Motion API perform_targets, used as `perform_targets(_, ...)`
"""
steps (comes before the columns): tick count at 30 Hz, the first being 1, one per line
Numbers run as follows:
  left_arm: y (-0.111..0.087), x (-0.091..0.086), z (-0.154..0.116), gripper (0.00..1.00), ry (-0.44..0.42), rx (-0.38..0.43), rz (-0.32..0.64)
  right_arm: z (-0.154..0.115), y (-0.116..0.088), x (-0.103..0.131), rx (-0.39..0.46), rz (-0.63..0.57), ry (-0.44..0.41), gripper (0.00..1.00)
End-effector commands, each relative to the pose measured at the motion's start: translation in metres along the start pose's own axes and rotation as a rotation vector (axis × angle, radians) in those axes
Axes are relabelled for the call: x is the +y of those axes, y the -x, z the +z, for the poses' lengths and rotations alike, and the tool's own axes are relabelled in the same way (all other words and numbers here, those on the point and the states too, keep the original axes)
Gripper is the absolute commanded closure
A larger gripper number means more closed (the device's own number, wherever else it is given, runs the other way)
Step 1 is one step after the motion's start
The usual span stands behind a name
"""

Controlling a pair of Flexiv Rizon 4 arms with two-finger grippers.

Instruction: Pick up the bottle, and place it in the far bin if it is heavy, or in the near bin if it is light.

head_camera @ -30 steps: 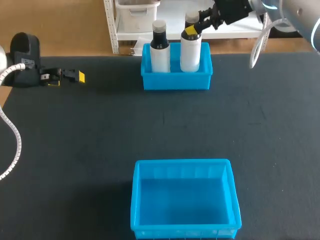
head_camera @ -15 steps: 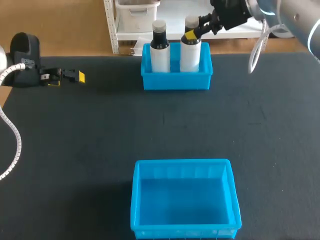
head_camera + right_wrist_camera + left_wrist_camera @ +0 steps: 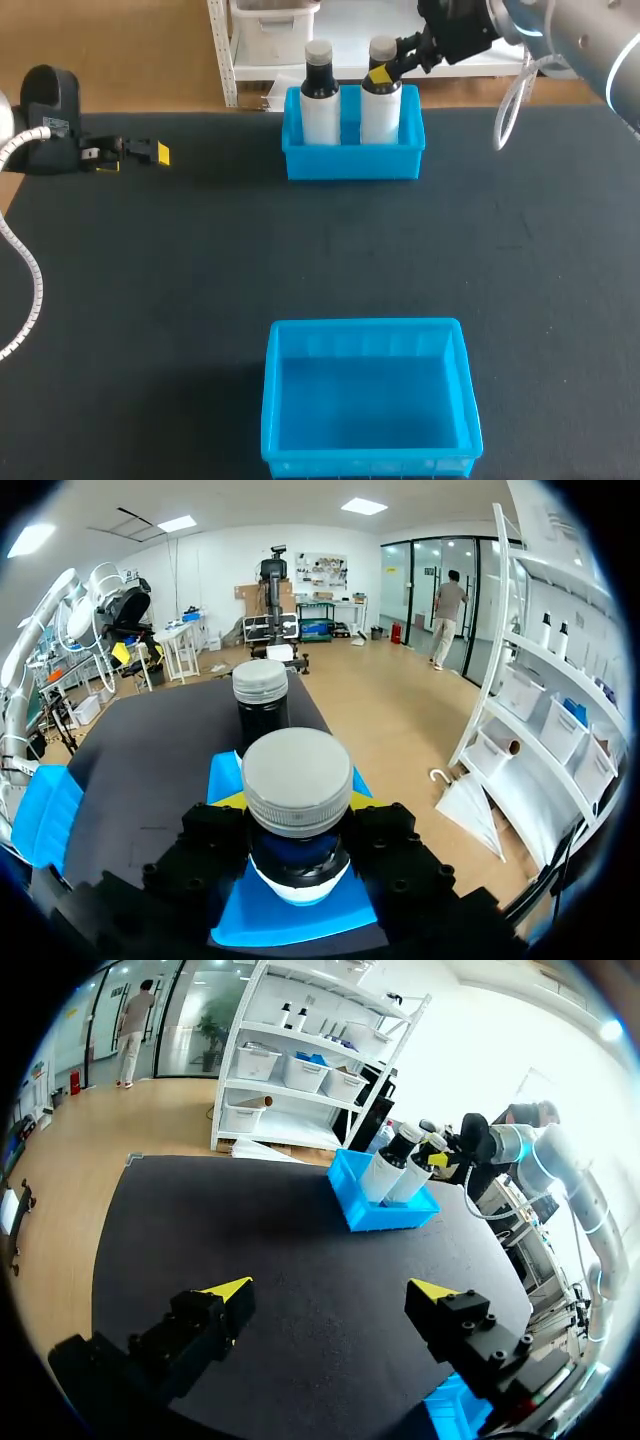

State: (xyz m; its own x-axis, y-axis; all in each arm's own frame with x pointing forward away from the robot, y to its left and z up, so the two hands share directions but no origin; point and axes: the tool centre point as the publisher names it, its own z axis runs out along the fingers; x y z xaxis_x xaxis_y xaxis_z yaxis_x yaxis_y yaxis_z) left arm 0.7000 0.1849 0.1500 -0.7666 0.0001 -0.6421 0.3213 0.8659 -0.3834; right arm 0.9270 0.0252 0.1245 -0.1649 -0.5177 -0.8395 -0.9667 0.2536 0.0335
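Two white bottles with dark necks and grey caps stand upright in the far blue bin (image 3: 352, 160). My right gripper (image 3: 383, 70) is shut on the neck of the right bottle (image 3: 380, 105), reaching in from the back right. In the right wrist view that bottle's cap (image 3: 297, 780) sits between the fingers, with the other bottle (image 3: 260, 695) just ahead. Whether the held bottle rests on the bin floor is hidden. The left bottle (image 3: 320, 105) stands free. My left gripper (image 3: 140, 152) stands open and empty at the far left of the table (image 3: 330, 1290).
The near blue bin (image 3: 275, 400) lies empty at the table's front middle. A black mat (image 3: 200, 260) covers the table between the two bins. The far bin (image 3: 385, 1210) and both bottles show ahead of my left gripper.
My right gripper has sunk a little with the bottle, setting it lower into the far bin beside the other bottle. The left arm has not moved.
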Motion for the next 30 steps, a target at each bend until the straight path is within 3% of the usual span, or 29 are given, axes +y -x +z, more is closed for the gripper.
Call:
perform_targets(1, 0.0, 0.0, 0.0, 0.0, 0.0, 0.0, 0.0, 0.001, 0.004, -0.011, 0.016, 0.005, 0.26, 0.0)
perform_targets(18, 0.0, 0.0, 0.0, 0.0, 0.0, 0.0, 0.0, -0.027, 0.007, 0.001, 0.063, 0.03, 0.251, 0.0)
perform_targets(30, 0.0, 0.0, 0.0, 0.0, 0.0, 0.0, 0.0, -0.082, 0.012, 0.017, 0.087, 0.035, 0.155, 0.0)
